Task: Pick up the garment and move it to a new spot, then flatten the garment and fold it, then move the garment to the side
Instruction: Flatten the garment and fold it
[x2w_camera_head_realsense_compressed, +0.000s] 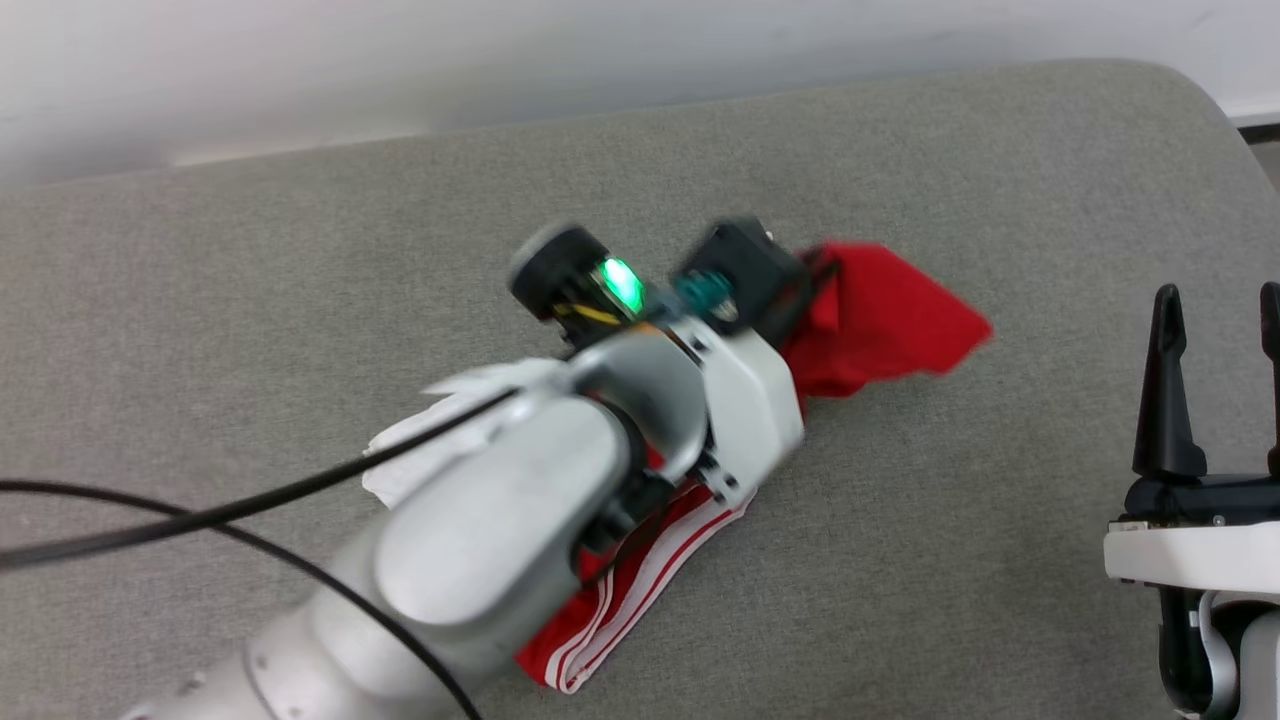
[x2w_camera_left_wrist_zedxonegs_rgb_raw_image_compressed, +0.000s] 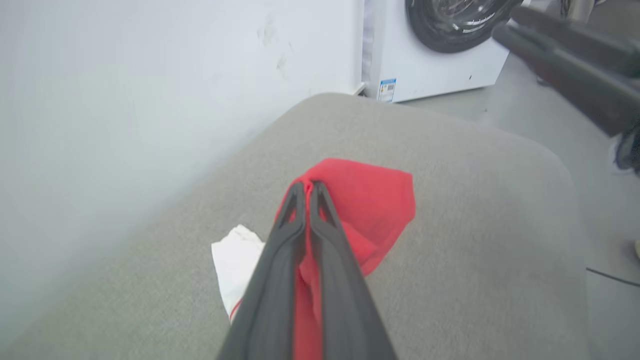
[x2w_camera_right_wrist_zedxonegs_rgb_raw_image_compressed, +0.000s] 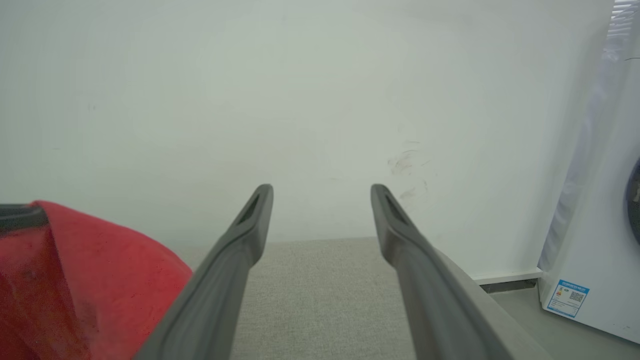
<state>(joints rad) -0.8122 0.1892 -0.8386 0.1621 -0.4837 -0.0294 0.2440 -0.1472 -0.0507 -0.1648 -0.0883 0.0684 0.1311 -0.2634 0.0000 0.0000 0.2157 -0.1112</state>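
Note:
The garment (x2w_camera_head_realsense_compressed: 880, 310) lies bunched on the grey padded surface (x2w_camera_head_realsense_compressed: 250, 300). It is red, with a white sleeve (x2w_camera_head_realsense_compressed: 420, 440) and red-and-white striped trim (x2w_camera_head_realsense_compressed: 640, 590). My left arm reaches over its middle and hides much of it. In the left wrist view, my left gripper (x2w_camera_left_wrist_zedxonegs_rgb_raw_image_compressed: 306, 186) is shut, pinching a raised fold of the red garment (x2w_camera_left_wrist_zedxonegs_rgb_raw_image_compressed: 370, 205) between its fingers; the white sleeve (x2w_camera_left_wrist_zedxonegs_rgb_raw_image_compressed: 235, 260) lies to the left. My right gripper (x2w_camera_head_realsense_compressed: 1215, 300) stands open at the right, apart from the cloth. In the right wrist view, that gripper (x2w_camera_right_wrist_zedxonegs_rgb_raw_image_compressed: 321, 190) holds nothing, with the garment (x2w_camera_right_wrist_zedxonegs_rgb_raw_image_compressed: 75, 280) at the lower left.
A pale wall (x2w_camera_right_wrist_zedxonegs_rgb_raw_image_compressed: 300, 100) runs behind the padded surface. A white washing machine (x2w_camera_left_wrist_zedxonegs_rgb_raw_image_compressed: 440, 50) stands on the floor past its rounded far corner. A black cable (x2w_camera_head_realsense_compressed: 150, 525) trails from my left arm across the surface's near left.

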